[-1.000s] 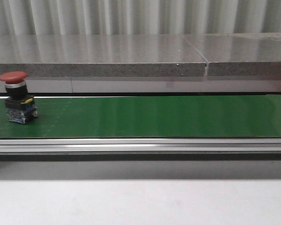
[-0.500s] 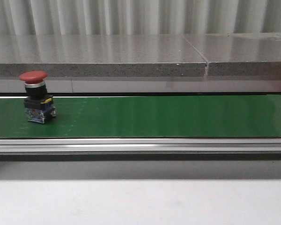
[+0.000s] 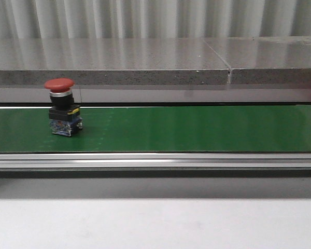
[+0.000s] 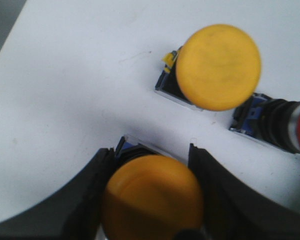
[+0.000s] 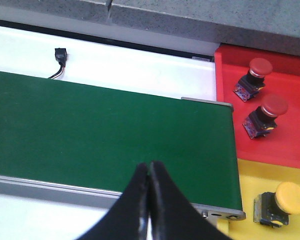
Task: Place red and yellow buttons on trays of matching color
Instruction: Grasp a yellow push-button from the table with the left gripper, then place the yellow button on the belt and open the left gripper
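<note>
A red button [image 3: 61, 106] stands upright on the green belt [image 3: 197, 129] at its left part; neither gripper shows in the front view. My left gripper [image 4: 151, 150] is shut on a yellow button [image 4: 152, 195], its fingers [image 4: 90, 190] hugging both sides, over a white surface. Beside it stand another yellow button [image 4: 218, 66] and a red button [image 4: 275, 122]. My right gripper [image 5: 149, 166] is shut and holds nothing, above the belt's [image 5: 90, 125] near edge. The red tray [image 5: 290, 145] holds two red buttons [image 5: 253, 75] [image 5: 267, 112]. The yellow tray [image 5: 255, 175] holds one yellow button [image 5: 285, 200].
A grey stone ledge [image 3: 145, 62] runs behind the belt, and an aluminium rail [image 3: 155, 161] along its front. A small black connector with a wire [image 5: 60, 55] lies on the white strip beyond the belt. The trays sit just past the belt's end.
The red button has travelled to the right along the belt, from near the left edge to about a fifth of the way across.
</note>
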Available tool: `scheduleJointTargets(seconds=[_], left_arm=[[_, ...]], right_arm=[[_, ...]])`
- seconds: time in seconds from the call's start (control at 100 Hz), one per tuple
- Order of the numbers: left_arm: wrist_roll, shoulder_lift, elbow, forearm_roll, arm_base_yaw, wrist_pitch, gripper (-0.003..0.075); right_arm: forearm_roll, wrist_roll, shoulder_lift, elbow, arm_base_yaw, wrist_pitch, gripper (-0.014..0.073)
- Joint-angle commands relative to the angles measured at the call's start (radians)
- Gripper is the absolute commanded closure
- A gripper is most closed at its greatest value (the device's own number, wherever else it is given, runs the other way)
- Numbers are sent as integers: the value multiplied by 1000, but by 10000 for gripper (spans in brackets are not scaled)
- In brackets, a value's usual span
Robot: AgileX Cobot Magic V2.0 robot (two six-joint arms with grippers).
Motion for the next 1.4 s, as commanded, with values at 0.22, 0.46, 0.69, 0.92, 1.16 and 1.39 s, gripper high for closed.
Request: scheduleJointTargets(seconds=[0.22, 0.46, 0.69, 0.92, 1.16, 1.39], left_arm=[[22, -270, -33, -31, -38, 32, 740], [33, -393, -20, -31, -146, 84, 740], [51, -410, 67, -31, -264, 103, 740], [51, -410, 180, -29, -334, 35, 740], [51, -395, 229, -29, -349, -7, 740], [51, -345, 229, -31, -349, 34, 733]], right_arm=[[-9, -6, -5, -24, 2, -67, 662], [-9, -6, -5, -24, 2, -67, 662], [-9, -6, -5, -24, 2, -67, 662], [-9, -6, -5, -24, 2, -67, 662], [-9, -6, -5, -24, 2, -67, 662], [-9, -6, -5, -24, 2, -67, 662]])
